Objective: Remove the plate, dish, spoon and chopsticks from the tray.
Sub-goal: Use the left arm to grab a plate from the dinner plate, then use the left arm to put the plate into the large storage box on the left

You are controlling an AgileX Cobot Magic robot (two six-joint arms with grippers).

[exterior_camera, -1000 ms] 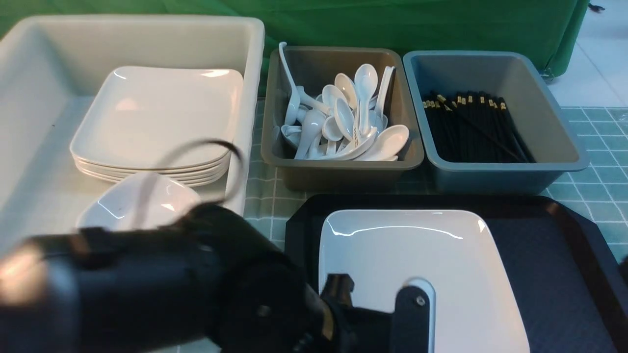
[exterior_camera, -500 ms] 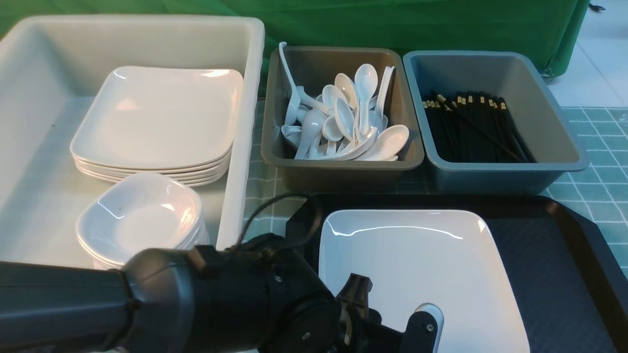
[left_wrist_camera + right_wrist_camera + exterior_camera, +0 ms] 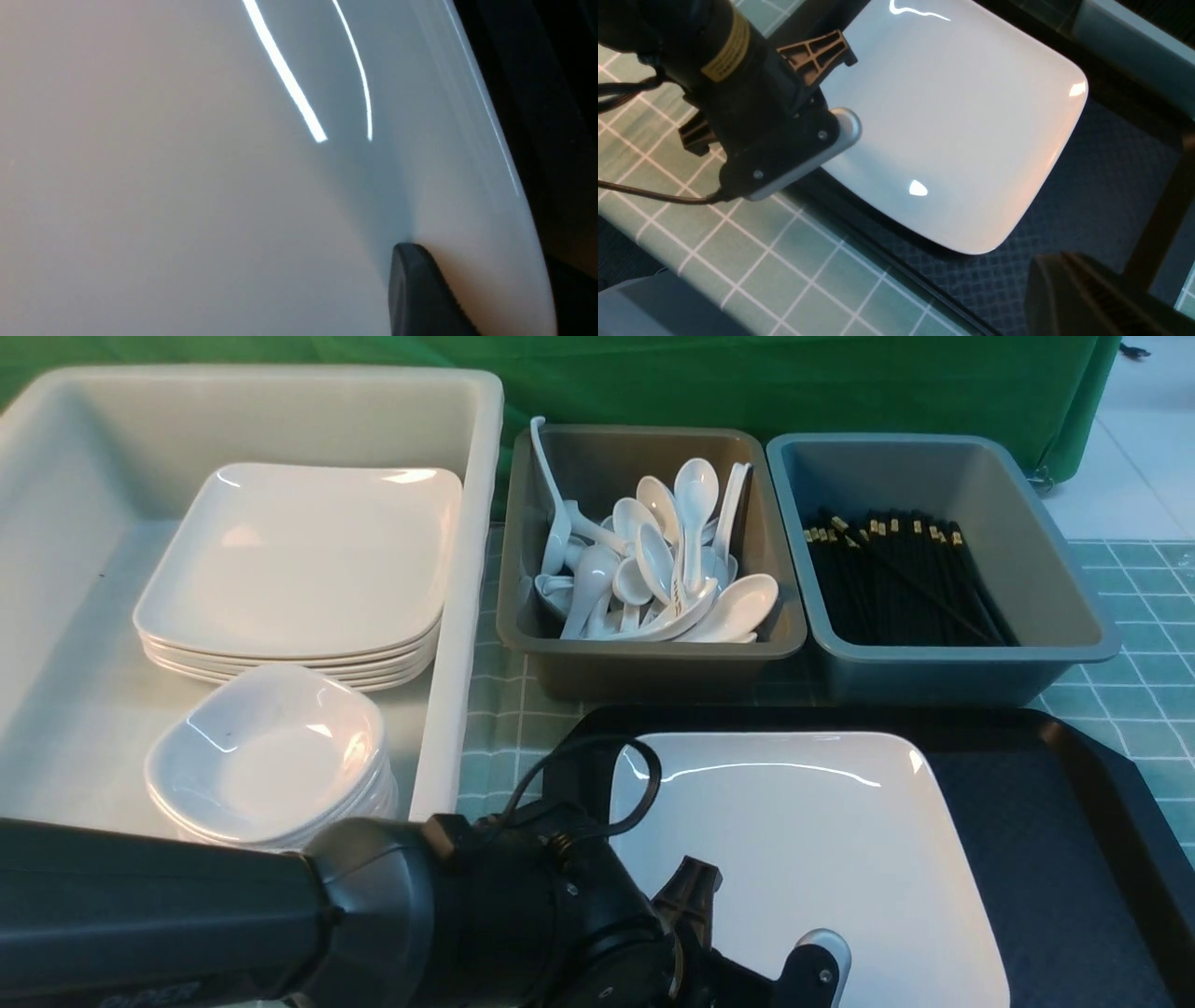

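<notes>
The white square plate (image 3: 794,859) is the only thing lying on the black tray (image 3: 1055,859). My left gripper (image 3: 803,961) is at the plate's near-left edge, closing on the rim. One finger (image 3: 416,289) is over the plate's top surface (image 3: 187,163); the other is hidden beneath. The right wrist view shows the same gripper at the plate (image 3: 962,130). My right gripper (image 3: 1069,284) hovers shut and empty over the tray floor (image 3: 1087,196), outside the front view. Small dishes (image 3: 266,756), spoons (image 3: 653,560) and chopsticks (image 3: 896,579) sit in bins, none on the tray.
A large white bin (image 3: 467,569) at left holds a stack of plates (image 3: 299,560) and the dish stack. Behind the tray stand a grey spoon bin (image 3: 509,569) and a blue-grey chopstick bin (image 3: 1055,579). Green checked cloth covers the table.
My left arm moved a little sideways and down at the plate's near-left edge. Its jaws opened partway and are now closing on the rim. The plate shifted slightly.
</notes>
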